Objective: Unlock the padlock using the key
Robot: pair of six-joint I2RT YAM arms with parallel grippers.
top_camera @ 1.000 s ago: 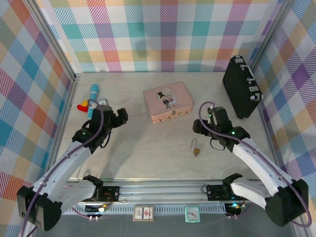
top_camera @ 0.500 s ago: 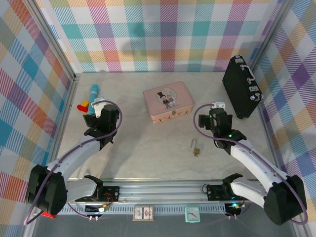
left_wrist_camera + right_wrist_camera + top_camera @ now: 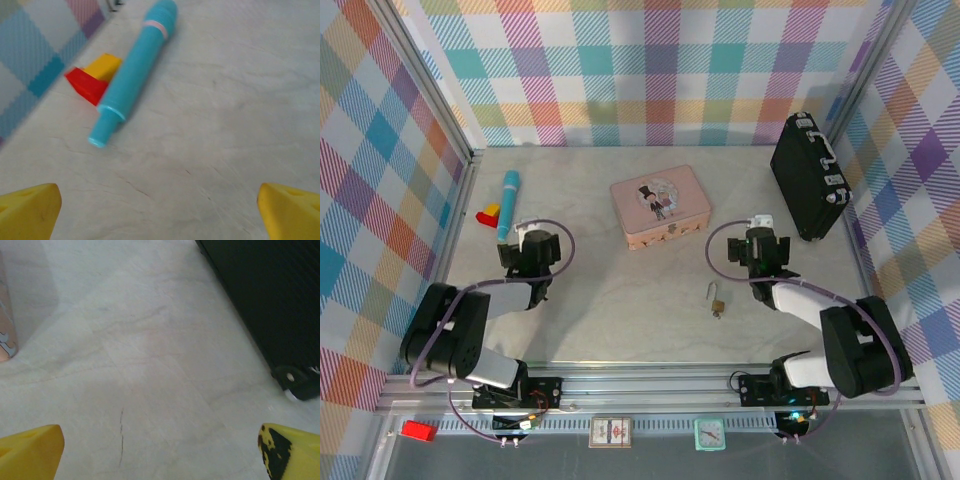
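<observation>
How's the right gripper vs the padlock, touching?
Apart. Top external view shows bare table between the right gripper and the padlock.

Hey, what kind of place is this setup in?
Likely a robot test cell: a pale table walled by plaid panels, the left arm and right arm bolted to a metal rail, and props like a pink tin and padlock.

Obstacle, mid-table: pink tin (image 3: 660, 207). Right of tin: upright black case (image 3: 809, 175); bare lane between the two. Left of tin: teal marker (image 3: 508, 203) with red-and-yellow block (image 3: 488, 213) just beside it; wide bare tabletop (image 3: 610, 290) between. Near side of tin: padlock (image 3: 717, 298), low, bare surface around it. Far side of tin: bare strip, unobstructed.
</observation>
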